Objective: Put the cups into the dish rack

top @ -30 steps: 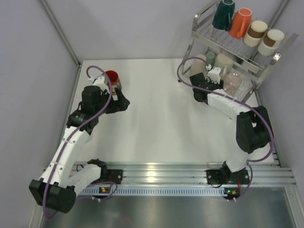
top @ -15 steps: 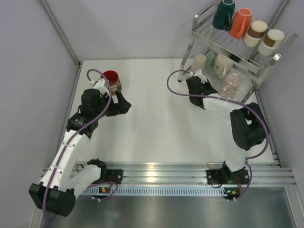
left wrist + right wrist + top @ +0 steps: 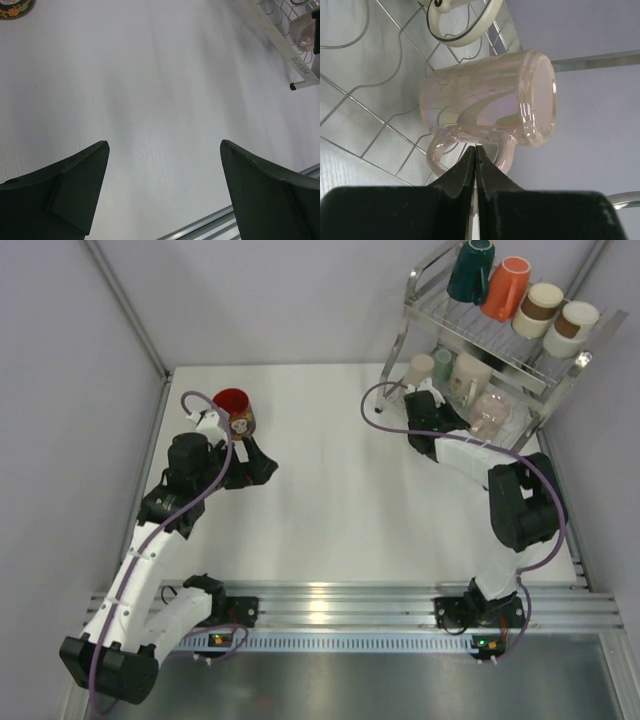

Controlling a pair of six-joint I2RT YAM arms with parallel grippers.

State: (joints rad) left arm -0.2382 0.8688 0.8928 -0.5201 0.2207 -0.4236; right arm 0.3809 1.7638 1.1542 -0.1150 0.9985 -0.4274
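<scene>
A red cup (image 3: pixel 234 410) with a patterned side stands on the table at the left, and its edge shows in the left wrist view (image 3: pixel 12 7). My left gripper (image 3: pixel 258 464) is open and empty just beside it, to the near right. The dish rack (image 3: pixel 415 285) stands at the back right. Its top shelf holds dark teal (image 3: pixel 470 270), orange (image 3: pixel 506 288) and two brown-banded cups. On the lower wire shelf (image 3: pixel 370 100) a pinkish mug (image 3: pixel 485 95) stands upside down. My right gripper (image 3: pixel 476 149) is shut, its tips at that mug's handle with nothing between them.
The lower shelf also holds a beige cup (image 3: pixel 420 368), a mint cup (image 3: pixel 443 362) and a cream mug (image 3: pixel 470 375). The rack's foot (image 3: pixel 299 84) rests on the white table. An aluminium rail runs along the near edge (image 3: pixel 330 600).
My right gripper has gone from partly open to shut and shifted slightly farther back at the lower shelf. The left gripper has crept slightly away from the red cup.
</scene>
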